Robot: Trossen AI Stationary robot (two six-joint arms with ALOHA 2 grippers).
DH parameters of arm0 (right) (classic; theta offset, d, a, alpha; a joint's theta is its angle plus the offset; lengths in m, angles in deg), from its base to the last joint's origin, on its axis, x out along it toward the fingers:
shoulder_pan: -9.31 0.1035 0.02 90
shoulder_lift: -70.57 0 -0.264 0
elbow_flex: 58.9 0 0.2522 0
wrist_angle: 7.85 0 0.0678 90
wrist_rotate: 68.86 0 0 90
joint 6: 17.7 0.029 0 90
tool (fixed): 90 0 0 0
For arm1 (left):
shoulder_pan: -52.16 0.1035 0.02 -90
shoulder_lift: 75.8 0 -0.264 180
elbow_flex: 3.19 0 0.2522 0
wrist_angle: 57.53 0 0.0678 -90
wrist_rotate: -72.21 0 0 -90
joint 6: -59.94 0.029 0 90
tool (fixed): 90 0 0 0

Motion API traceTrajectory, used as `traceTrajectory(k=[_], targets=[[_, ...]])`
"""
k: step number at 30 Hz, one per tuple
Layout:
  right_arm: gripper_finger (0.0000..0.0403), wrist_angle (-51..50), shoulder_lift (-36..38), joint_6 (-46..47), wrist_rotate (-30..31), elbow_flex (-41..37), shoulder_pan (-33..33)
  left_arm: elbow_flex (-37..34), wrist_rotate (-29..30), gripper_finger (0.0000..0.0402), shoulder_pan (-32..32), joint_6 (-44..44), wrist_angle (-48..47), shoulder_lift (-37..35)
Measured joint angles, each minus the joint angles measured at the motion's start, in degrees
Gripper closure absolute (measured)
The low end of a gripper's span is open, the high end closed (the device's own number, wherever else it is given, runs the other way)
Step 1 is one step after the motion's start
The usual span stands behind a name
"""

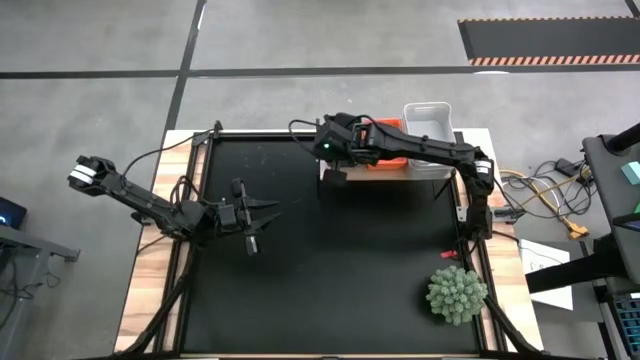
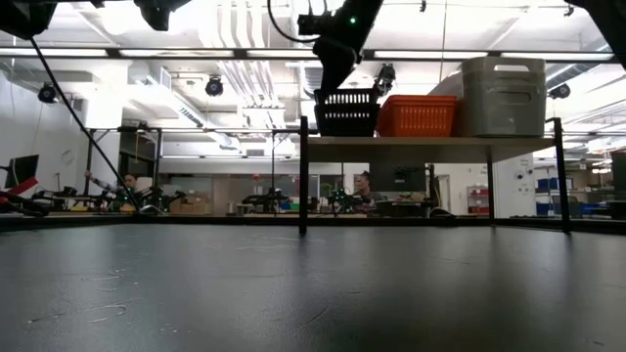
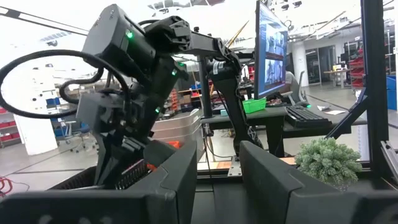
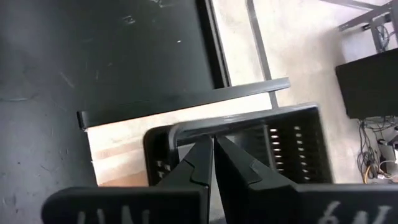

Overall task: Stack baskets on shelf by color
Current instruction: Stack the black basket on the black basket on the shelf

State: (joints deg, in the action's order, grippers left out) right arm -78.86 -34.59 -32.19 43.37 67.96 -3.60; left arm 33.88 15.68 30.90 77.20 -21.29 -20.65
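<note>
The light-wood shelf [image 1: 385, 172] stands on legs at the table's far middle; it also shows in the low view [image 2: 430, 143]. On it stand an orange basket [image 2: 418, 115] and a white basket [image 2: 503, 96]. My right gripper [image 4: 213, 140] is shut on a black basket [image 2: 345, 112] at the shelf's left end. The basket's bottom is level with the shelf top; whether it rests there, I cannot tell. My left gripper [image 1: 262, 215] is open and empty above the mat, left of centre. My right gripper pinches the black basket's upper rim [image 4: 239, 122] between its two fingers, on one wall near a corner, one finger inside and one outside. The fingers come from above, pointing down. The basket hangs upright below them over the shelf board [image 4: 124, 146].
A green spiky plant [image 1: 457, 293] stands on the mat at the near right. A black frame bar [image 4: 186, 102] runs beside the shelf's left end. The black mat [image 1: 330, 280] lies open between the arms. People and desks show in the room behind.
</note>
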Motion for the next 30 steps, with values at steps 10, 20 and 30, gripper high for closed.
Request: traceTrajectory(k=[10,20,30], targets=[[0.0394,-3.1,-0.6,1.7,-0.2,0.0,0.0,0.0,0.0,0.0295,0.0,0.0,0.0,0.0],[0.0394,-7.2,-0.7,3.2,-3.2,0.0,0.0,0.0,0.0,0.0295,0.0,-0.1,0.0,0.0],[0.0394,-7.3,0.0,4.0,-3.4,0.0,0.3,0.0,0.0,0.0295,0.0,-0.1,0.0,0.0]])
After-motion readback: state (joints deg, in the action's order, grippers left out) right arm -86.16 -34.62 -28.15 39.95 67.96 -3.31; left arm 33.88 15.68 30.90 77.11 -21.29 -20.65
